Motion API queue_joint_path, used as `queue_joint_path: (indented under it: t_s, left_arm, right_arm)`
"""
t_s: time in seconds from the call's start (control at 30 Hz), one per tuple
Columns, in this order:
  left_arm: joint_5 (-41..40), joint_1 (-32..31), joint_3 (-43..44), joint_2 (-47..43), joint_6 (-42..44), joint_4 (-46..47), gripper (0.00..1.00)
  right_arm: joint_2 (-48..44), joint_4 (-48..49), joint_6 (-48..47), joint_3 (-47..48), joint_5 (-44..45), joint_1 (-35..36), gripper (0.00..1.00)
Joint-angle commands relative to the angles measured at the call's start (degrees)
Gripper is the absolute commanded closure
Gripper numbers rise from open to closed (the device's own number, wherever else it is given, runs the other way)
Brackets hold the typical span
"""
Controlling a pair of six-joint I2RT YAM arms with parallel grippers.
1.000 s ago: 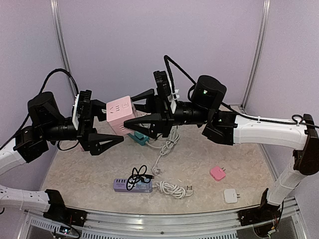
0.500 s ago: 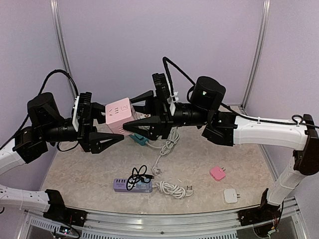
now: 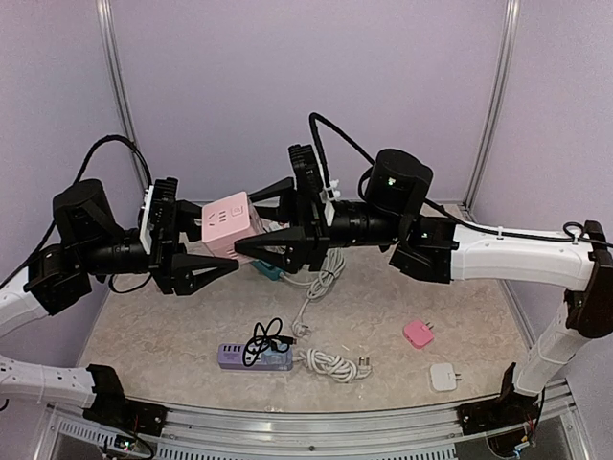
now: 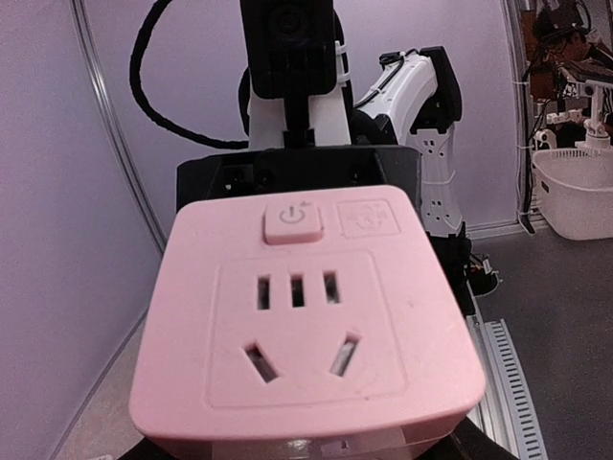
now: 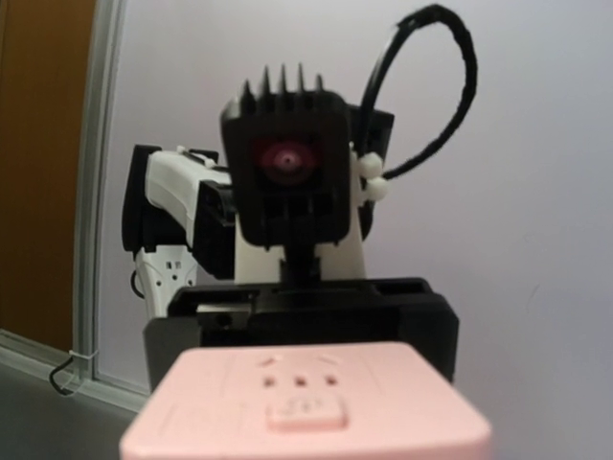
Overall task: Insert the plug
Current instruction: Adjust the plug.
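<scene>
1. Left arm (image 3: 91, 251) reaches rightward and right arm (image 3: 508, 251) leftward, both wrists raised and level.
2. Right gripper (image 3: 247, 220) clamps a socket (image 3: 227, 222) in midair.
3. Left gripper (image 3: 218, 237) meets it nose to nose, jaws straddling the socket; its grip is unclear.

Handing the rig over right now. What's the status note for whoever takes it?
Right end effector: shut on the pink socket cube, held in the air.
Left end effector: fingers bracket the cube; grip unclear.
Pink adapter, white adapter and white cord's plug lie on the table.
Done: cube is up. Left: the cube's visible sockets are empty; fetch a plug, insert it.
</scene>
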Motion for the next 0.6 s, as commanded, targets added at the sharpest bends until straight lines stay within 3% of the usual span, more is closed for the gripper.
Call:
queue_joint_path:
  t_s: [0.0,0.03,0.07,0.3,0.43,0.57]
  left_arm:
    - [-3.19,-0.76,-1.07,-1.62,0.15,-0.4,1.0]
    - [-5.48,-0.77,-1.65,-1.97,0.55,-0.95,1.0]
    - [-8.33,-0.77,-2.29,-2.23,1.21,-1.56,1.0]
    - [-32.39,-0.9,-7.62,-3.29,8.41,-0.38,1.0]
    - [-35.52,-1.97,-9.0,-2.62,12.87,0.39,1.0]
    - [-35.23,-2.43,-10.0,-2.67,13.64,1.08,1.0]
  right_arm:
    - [-1.63,-7.18,0.94,0.38,13.07,0.14,0.36]
    - [-1.88,-8.63,1.62,0.48,15.65,0.18,0.11]
    - [-2.27,-9.67,2.84,0.47,18.49,0.18,0.02]
    - [-3.15,-22.69,16.7,4.09,44.82,1.95,0.0]
    - [2.86,-37.63,19.42,13.8,53.31,5.15,0.0]
    - [8.32,-48.23,22.22,22.77,52.53,5.47,0.0]
